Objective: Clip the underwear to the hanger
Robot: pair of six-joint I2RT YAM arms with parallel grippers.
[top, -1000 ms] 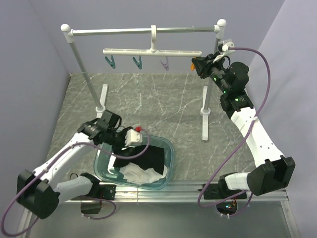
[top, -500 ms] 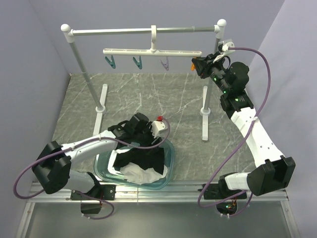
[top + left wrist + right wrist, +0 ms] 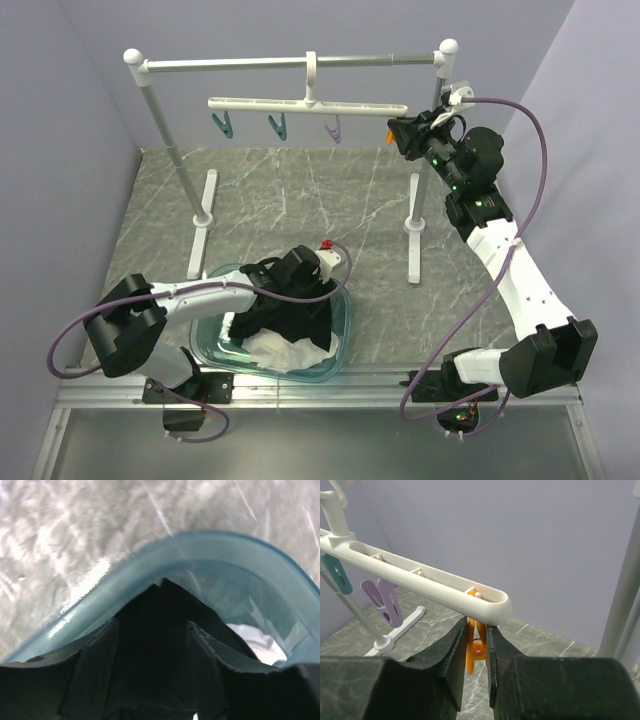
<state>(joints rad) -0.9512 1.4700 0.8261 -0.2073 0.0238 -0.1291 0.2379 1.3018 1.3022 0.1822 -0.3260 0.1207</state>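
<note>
As left jaws stand apart, underwear [image 3: 155, 625] bunched between.

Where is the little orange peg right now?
The orange peg hangs under the hanger's right end, upper right of the top view, pinched by the right gripper.

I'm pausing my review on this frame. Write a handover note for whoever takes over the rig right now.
Left hand: open, down in the teal bin, fingers astride the underwear, no grip yet.
Right hand: shut on the orange peg at the end of the hanger.
Things: the underwear lies in the bin with a white cloth; the hanger hangs on the rack.
Done: peg held.
Left to do: grasp the underwear, lift it to the peg, clip it.
</note>
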